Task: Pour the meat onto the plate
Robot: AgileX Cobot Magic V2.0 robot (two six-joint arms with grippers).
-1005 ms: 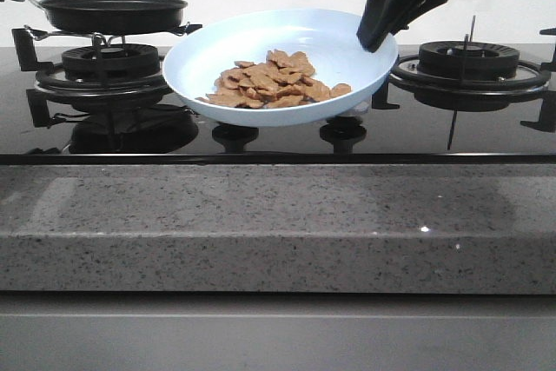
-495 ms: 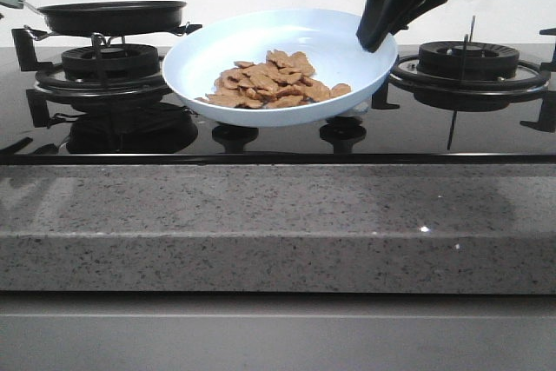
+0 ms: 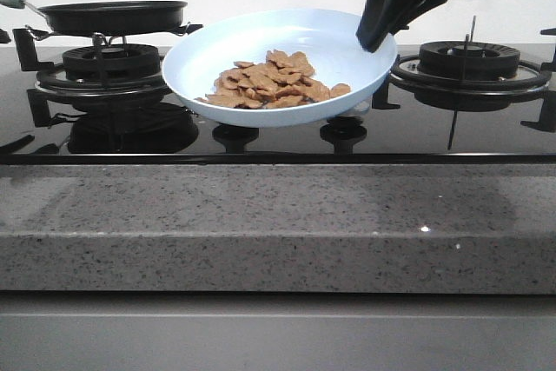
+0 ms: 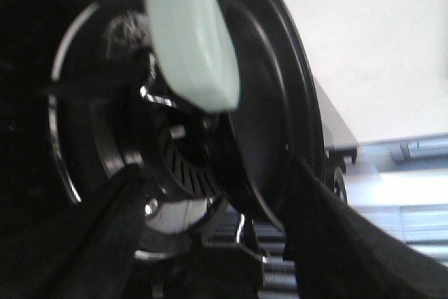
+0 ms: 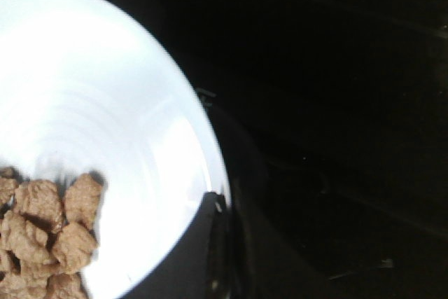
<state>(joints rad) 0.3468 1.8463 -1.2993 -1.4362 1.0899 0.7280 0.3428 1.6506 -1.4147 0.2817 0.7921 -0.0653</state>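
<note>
One plate (image 3: 217, 54) of meat (image 3: 274, 80), right end effector (image 3: 375, 34) gripping rim

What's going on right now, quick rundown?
Right gripper clamped on plate rim, plate held tilted above the stove. Meat heaped on it. Left gripper at frying pan handle, grip unclear. Nothing blocking.

Front camera faces the stove (image 3: 278, 132) low; wrist cameras close, left perhaps sideways
</note>
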